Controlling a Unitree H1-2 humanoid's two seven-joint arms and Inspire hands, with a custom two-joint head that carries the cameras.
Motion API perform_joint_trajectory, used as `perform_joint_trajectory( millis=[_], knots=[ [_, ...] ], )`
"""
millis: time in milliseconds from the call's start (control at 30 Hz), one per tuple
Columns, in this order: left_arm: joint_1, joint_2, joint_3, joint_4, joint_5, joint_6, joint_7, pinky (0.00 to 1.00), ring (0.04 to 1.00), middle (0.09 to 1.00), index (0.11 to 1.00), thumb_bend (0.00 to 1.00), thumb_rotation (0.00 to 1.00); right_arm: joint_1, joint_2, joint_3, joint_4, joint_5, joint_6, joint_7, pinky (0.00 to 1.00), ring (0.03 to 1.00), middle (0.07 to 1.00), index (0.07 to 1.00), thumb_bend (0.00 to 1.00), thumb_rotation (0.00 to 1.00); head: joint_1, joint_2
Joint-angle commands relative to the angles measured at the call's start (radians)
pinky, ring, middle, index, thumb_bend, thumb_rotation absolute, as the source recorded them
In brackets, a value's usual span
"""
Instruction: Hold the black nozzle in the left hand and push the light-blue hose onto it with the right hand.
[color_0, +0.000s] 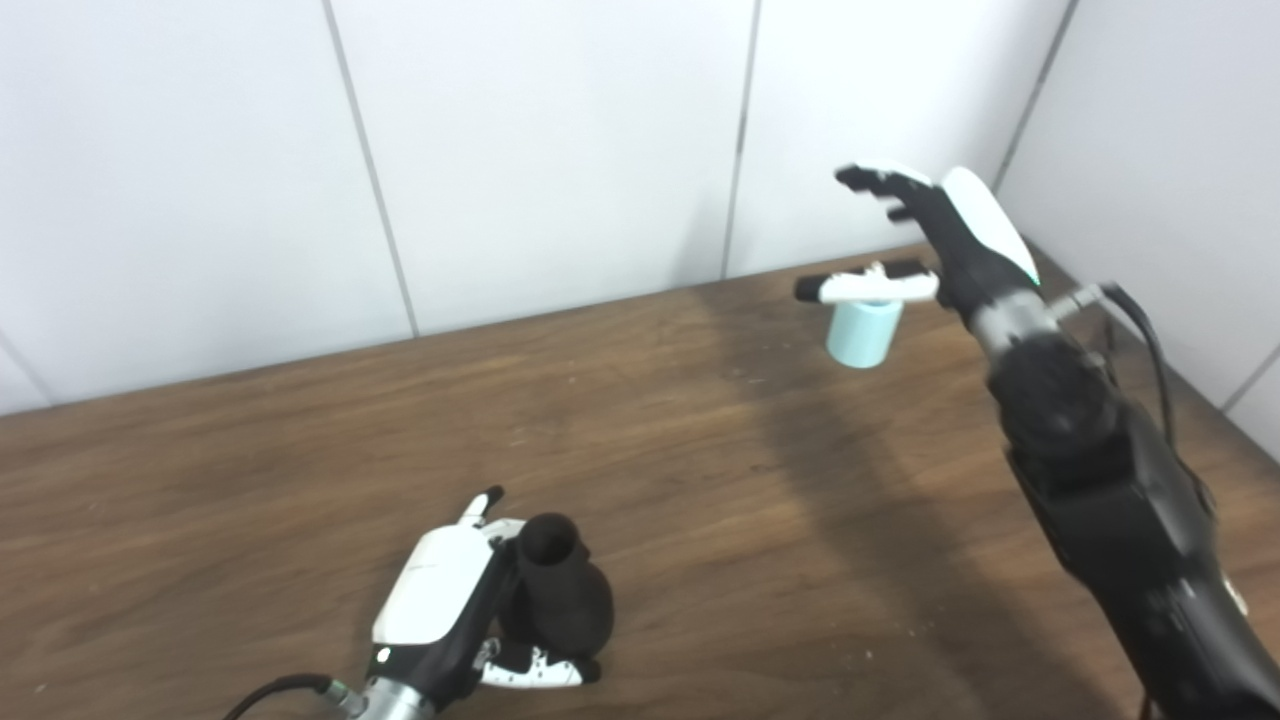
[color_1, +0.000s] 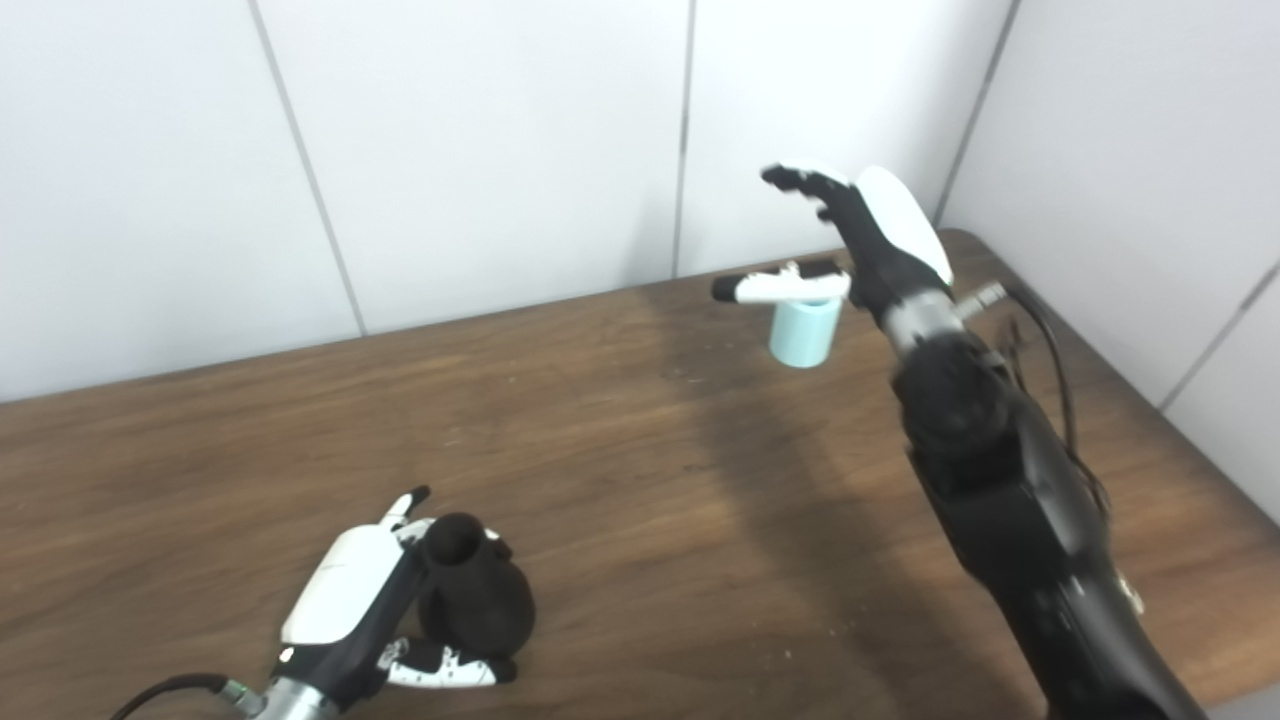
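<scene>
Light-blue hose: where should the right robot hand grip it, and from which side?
Probably around the cylindrical wall of the light-blue hose, near mid-height, coming from its right side, where the open right robot hand already hovers. It stands upright on the table, so a side wrap leaves one end free for the black nozzle.

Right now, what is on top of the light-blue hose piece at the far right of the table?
The right hand is open above the light-blue hose piece; its thumb crosses in front of the top rim, hiding the opening. Whether they touch cannot be told. Nothing else rests there.
</scene>
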Motion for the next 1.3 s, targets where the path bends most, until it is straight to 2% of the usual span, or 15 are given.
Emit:
perform_joint_trajectory(
  millis=[0,167,300,400,567,733,800,900,1067,1167,1267],
  knots=[
    [0.059,0.046,-0.025,0.052,0.031,0.007,-0.071,1.0,0.728,0.486,0.494,0.52,0.0,-0.078,-0.051,0.026,0.038,-0.062,-0.008,0.035,0.84,0.925,0.858,0.817,0.92,0.32,-0.002,-0.001],
    [0.06,0.049,-0.022,0.053,0.03,0.005,-0.073,1.0,0.727,0.486,0.494,0.52,0.0,-0.162,-0.09,0.122,0.169,-0.156,-0.008,0.124,0.95,0.953,0.88,0.834,0.95,0.28,-0.01,-0.002],
    [0.059,0.054,-0.017,0.048,0.027,0.005,-0.081,1.0,0.727,0.486,0.494,0.52,0.0,-0.232,-0.083,0.19,0.285,-0.229,-0.007,0.197,0.96,0.955,0.884,0.839,0.96,0.24,-0.029,-0.003],
    [0.06,0.056,-0.015,0.04,0.025,0.007,-0.086,1.0,0.726,0.486,0.494,0.52,0.0,-0.272,-0.067,0.217,0.37,-0.27,-0.007,0.247,0.97,0.956,0.889,0.84,0.95,0.21,-0.033,-0.004],
    [0.066,0.059,-0.013,0.031,0.02,0.009,-0.089,1.0,0.725,0.486,0.494,0.52,0.0,-0.325,-0.056,0.235,0.504,-0.298,-0.007,0.276,0.93,0.953,0.892,0.841,0.93,0.15,-0.033,-0.017],
    [0.073,0.061,-0.012,0.035,0.016,0.002,-0.083,1.0,0.722,0.486,0.494,0.52,0.0,-0.356,-0.033,0.231,0.63,-0.33,-0.007,0.269,0.78,0.882,0.874,0.835,0.92,0.12,-0.031,-0.031],
    [0.074,0.062,-0.01,0.039,0.015,-0.003,-0.081,1.0,0.722,0.486,0.494,0.52,0.0,-0.352,-0.024,0.214,0.642,-0.346,-0.007,0.278,0.69,0.84,0.864,0.833,0.92,0.12,-0.028,-0.031],
    [0.072,0.06,-0.009,0.051,0.016,-0.009,-0.075,1.0,0.723,0.486,0.494,0.52,0.0,-0.334,-0.004,0.178,0.626,-0.381,-0.007,0.308,0.61,0.746,0.824,0.824,0.92,0.09,-0.028,-0.031],
    [0.073,0.057,-0.012,0.059,0.018,-0.013,-0.071,1.0,0.723,0.486,0.494,0.52,0.0,-0.328,0.005,0.146,0.625,-0.403,-0.007,0.327,0.56,0.69,0.812,0.806,0.91,0.04,-0.026,-0.031],
    [0.071,0.057,-0.011,0.057,0.017,-0.012,-0.073,1.0,0.718,0.486,0.494,0.52,0.0,-0.334,0.0,0.144,0.637,-0.406,-0.007,0.332,0.61,0.737,0.824,0.798,0.92,0.03,-0.024,-0.029],
    [0.069,0.057,-0.01,0.055,0.016,-0.011,-0.075,1.0,0.714,0.486,0.494,0.52,0.0,-0.335,-0.004,0.136,0.632,-0.409,-0.007,0.339,0.63,0.743,0.831,0.795,0.92,0.02,-0.011,-0.031]
  ],
)
